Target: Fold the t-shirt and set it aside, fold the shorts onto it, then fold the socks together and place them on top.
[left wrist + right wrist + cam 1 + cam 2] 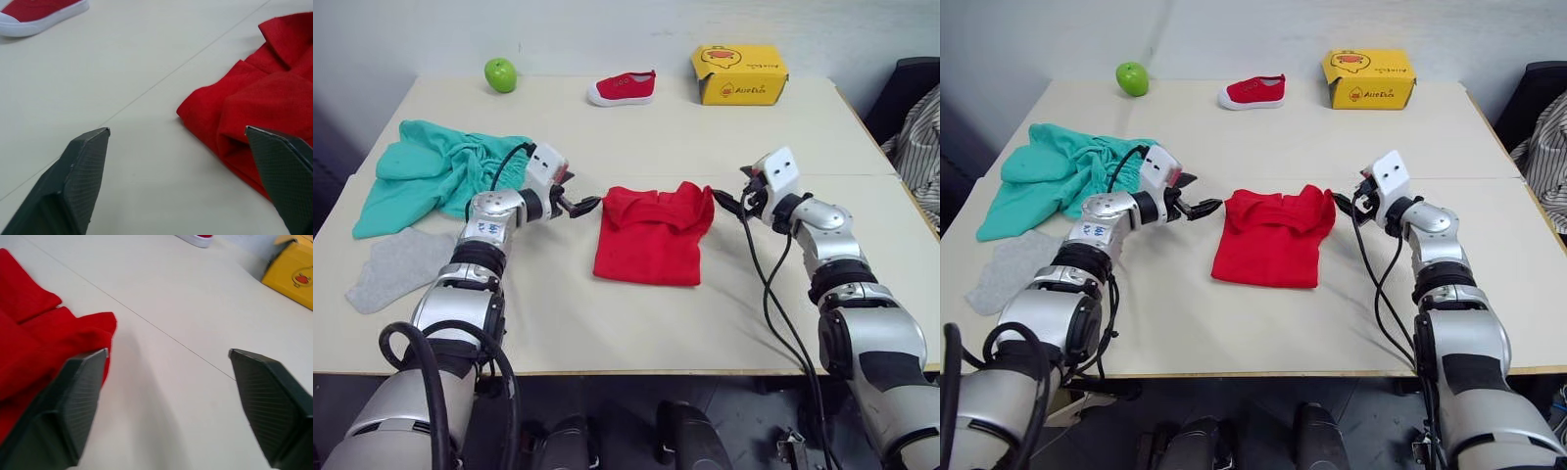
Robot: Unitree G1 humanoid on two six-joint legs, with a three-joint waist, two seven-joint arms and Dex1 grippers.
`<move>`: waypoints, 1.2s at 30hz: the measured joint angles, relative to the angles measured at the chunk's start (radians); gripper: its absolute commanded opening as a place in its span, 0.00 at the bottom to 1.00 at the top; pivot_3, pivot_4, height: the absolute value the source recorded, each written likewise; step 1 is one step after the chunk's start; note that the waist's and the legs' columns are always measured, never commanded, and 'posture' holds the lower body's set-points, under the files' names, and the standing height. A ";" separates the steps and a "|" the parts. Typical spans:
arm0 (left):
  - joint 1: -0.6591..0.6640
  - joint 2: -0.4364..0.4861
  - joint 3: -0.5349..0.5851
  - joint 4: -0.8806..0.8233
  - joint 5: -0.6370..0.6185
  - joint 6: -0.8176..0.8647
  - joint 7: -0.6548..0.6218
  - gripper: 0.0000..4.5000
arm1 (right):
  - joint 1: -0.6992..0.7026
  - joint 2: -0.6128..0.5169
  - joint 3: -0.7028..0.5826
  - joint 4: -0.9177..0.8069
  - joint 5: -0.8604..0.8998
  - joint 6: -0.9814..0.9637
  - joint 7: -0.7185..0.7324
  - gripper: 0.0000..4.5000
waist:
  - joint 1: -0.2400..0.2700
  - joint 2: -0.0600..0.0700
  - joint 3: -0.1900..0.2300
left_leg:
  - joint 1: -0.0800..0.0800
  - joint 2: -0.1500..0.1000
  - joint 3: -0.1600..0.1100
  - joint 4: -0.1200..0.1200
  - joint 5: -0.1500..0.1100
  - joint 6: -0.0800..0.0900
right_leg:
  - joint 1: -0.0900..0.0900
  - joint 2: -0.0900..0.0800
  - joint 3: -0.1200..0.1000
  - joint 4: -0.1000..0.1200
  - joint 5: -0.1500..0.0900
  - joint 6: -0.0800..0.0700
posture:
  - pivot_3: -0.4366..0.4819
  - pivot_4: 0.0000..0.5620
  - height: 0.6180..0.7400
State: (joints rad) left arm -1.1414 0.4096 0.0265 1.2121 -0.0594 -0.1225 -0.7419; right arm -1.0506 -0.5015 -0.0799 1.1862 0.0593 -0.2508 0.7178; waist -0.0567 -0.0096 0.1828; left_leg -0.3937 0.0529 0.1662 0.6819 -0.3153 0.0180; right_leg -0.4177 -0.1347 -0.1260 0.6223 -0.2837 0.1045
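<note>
One t-shirt [649, 237] lies folded mid-table. Left of it: one pair of shorts [435, 172] and one visible patch of grey socks [397, 266] (whether two lie there, I cannot tell). Beyond it: one apple [500, 74], one red shoe [623, 88], one yellow box [739, 73].

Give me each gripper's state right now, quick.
Left gripper: open, holding nothing, at the t-shirt's left edge.
Right gripper: open, holding nothing, at its right edge.
</note>
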 measured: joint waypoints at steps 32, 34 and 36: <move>0.414 0.049 -0.225 -0.472 0.159 -0.499 -0.268 0.07 | 0.563 -0.022 0.220 -0.765 -0.010 -0.084 0.347 0.06 | 0.028 0.000 0.000 | 0.005 -0.002 -0.004 0.001 0.000 0.003 | 0.001 -0.003 0.006 0.004 0.001 0.000 | 0.48 0.27 1.00; 0.415 0.053 -0.224 -0.489 0.150 -0.476 -0.281 0.01 | 0.547 -0.022 0.229 -0.743 -0.013 -0.100 0.349 0.00 | 0.028 0.000 0.000 | 0.006 -0.002 -0.004 0.001 0.000 0.003 | 0.001 -0.003 0.006 0.004 0.001 0.000 | 0.48 0.27 1.00; 0.444 0.060 -0.225 -0.531 0.128 -0.453 -0.305 0.01 | 0.538 -0.021 0.231 -0.729 -0.011 -0.109 0.352 0.00 | 0.027 0.000 0.000 | 0.006 -0.002 -0.004 0.001 0.000 0.003 | 0.001 -0.003 0.006 0.004 0.001 0.000 | 0.48 0.27 1.00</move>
State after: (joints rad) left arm -0.6978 0.4697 -0.1990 0.6808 0.0686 -0.5758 -1.0471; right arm -0.5128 -0.5230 0.1508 0.4574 0.0483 -0.3594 1.0697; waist -0.0292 -0.0095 0.1824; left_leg -0.3880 0.0508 0.1620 0.6829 -0.3157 0.0214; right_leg -0.4170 -0.1380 -0.1201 0.6258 -0.2827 0.1049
